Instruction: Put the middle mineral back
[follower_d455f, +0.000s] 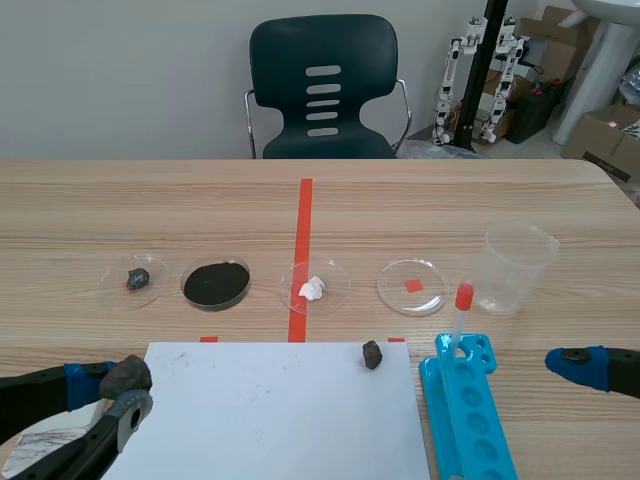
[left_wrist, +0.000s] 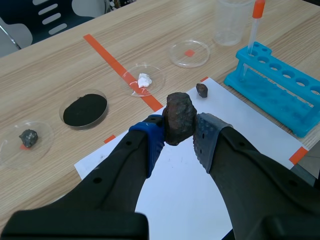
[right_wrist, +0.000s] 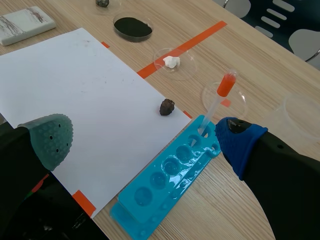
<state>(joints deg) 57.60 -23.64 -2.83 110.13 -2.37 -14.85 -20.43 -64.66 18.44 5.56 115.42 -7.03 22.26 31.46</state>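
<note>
The blue rack (follower_d455f: 480, 430) is cut off below.

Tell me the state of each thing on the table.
Left jaws: shut on brown rock.
Right jaws: open, empty.
Small dark rock: loose on white paper.
Pipette: upright in blue rack.
Plastic cup: upright, empty.
Leftmost petri dish: holds grey rock.
Second petri dish: holds black powder.
Third petri dish: holds white mineral.
Rightmost petri dish: empty.

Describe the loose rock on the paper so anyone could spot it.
Start at the white sheet near the robot. At its far edge, beside the blue rack, lies a small dark rock. Unlike the dished samples, it sits on bare paper.
</note>
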